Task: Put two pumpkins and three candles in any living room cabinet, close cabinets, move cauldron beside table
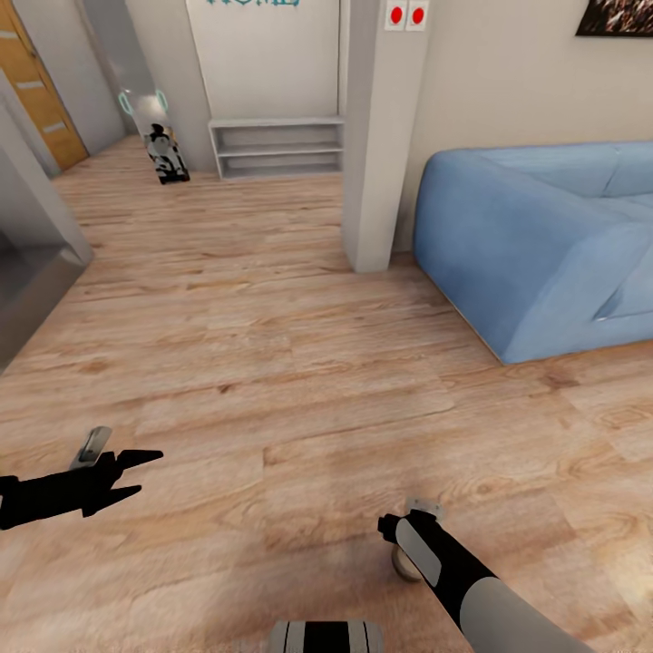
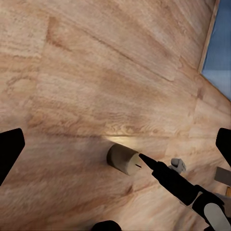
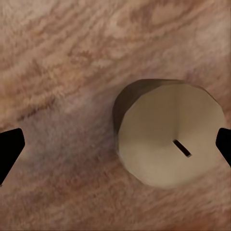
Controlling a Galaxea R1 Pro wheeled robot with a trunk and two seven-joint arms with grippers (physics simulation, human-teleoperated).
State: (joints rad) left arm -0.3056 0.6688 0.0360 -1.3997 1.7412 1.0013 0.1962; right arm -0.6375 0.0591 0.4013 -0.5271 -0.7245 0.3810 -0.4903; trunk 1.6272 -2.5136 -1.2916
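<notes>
A short beige candle [image 3: 168, 134] with a dark wick mark on its flat end rests on the wooden floor. My right gripper [image 3: 115, 147] hangs directly over it, open, with its black fingertips [image 3: 9, 149] wide apart; the candle sits nearer one finger than the other. In the head view the candle [image 1: 404, 564] peeks out just under the right gripper [image 1: 410, 535]. In the left wrist view a right finger tip only seems to touch the candle [image 2: 122, 159]. My left gripper [image 1: 136, 473] hovers open and empty above the floor, off to the left.
A blue sofa [image 1: 544, 236] stands at the right, with a white pillar [image 1: 376, 136] beside it. Pale grey open shelving [image 1: 277, 145] and a small black-and-white object [image 1: 166, 154] are at the back. A grey unit [image 1: 27, 254] juts in at the left.
</notes>
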